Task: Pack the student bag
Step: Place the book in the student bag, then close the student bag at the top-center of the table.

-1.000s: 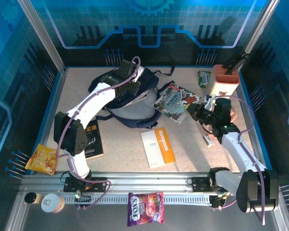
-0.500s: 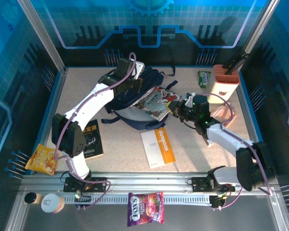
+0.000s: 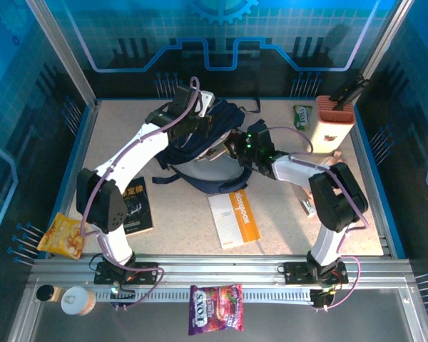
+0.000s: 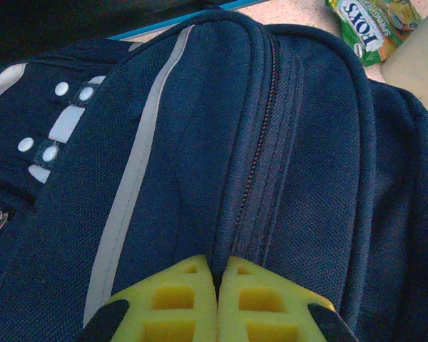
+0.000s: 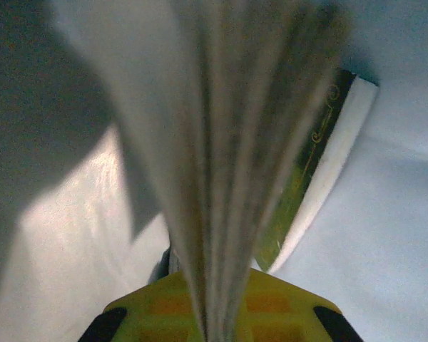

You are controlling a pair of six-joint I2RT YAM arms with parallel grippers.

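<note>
Upper centre of table [image 3: 285, 214]: student bag [image 3: 228, 117], mouth open. Left claw [image 4: 217, 267] pinched tight on its fabric by the zip. Right claw [image 3: 237, 144] clamped on a book [image 5: 221, 142], already inside the pale lining. Orange notebook [image 3: 234, 217], black book [image 3: 137, 205] etc. not packed yet.

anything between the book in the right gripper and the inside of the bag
Nothing visible does. The left gripper pinches the top of the student bag, and the book in the right gripper sits inside its pale lining.
</note>
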